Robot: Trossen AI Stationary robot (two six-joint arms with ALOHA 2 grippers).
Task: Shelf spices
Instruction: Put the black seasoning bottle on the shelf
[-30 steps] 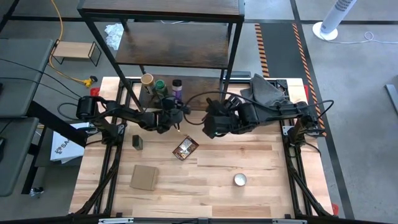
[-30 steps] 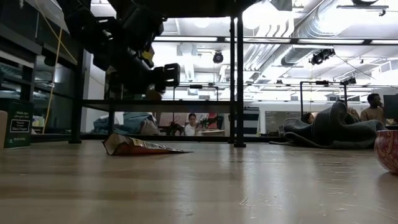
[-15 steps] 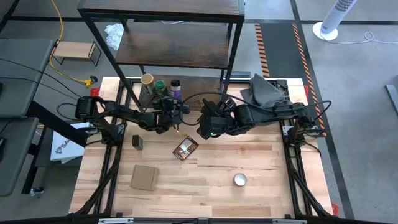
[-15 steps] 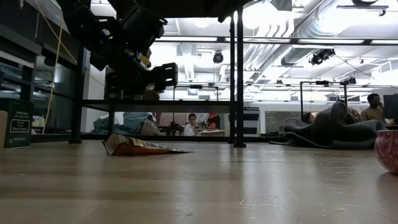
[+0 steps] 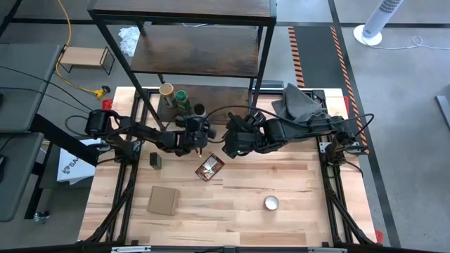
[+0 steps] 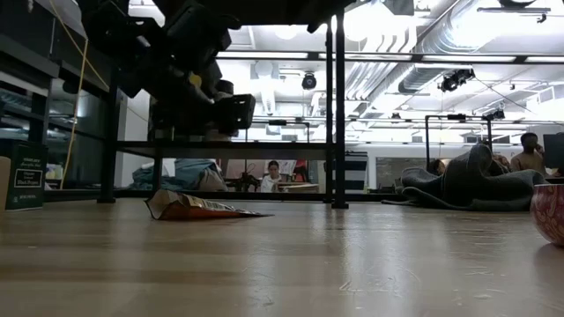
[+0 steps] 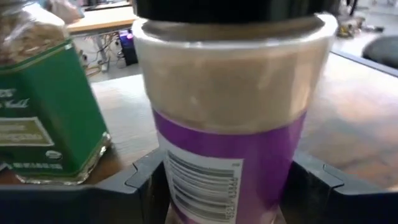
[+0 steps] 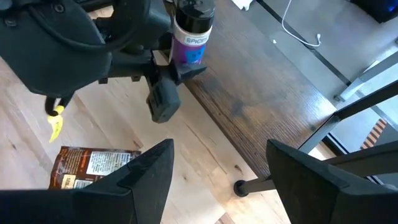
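The dark-capped jar with the purple-white label [image 5: 199, 110] stands upright over the near edge of the shelf's bottom board [image 8: 249, 93], between the fingers of my left gripper [image 5: 197, 121]. The tan-lidded jar [image 5: 166, 91] and the green-lidded jar [image 5: 182, 97] stand on that board farther back. On the table lie the small dark tin [image 5: 155, 161] and the brown-orange pouch [image 5: 209, 167]. My right gripper [image 5: 234, 145] hovers open to the right of the jar, above the pouch [image 8: 93, 165]. The shelf [image 5: 190, 53] rises at the table's far edge. My left gripper [image 7: 227, 186] holds the dark-capped jar by the lower part of its body [image 7: 224, 168], pinched between the two fingers [image 7: 146, 183], one on each side of the label. The fingers come level from the table's near side. The jar is upright; its base is hidden by the gripper.
A flat brown cardboard square [image 5: 162, 200] and a round silvery disc [image 5: 271, 203] lie near the table's near edge. A grey cloth heap [image 5: 302, 104] sits at the far right corner. The shelf's black frame posts [image 5: 254, 91] stand beside the jar. People sit in the room beyond.
The dark-capped jar has come away from the green-lidded jar, toward the table's near edge, moving with my left gripper. My right gripper has shifted a little toward the table's left, closer to the left gripper.
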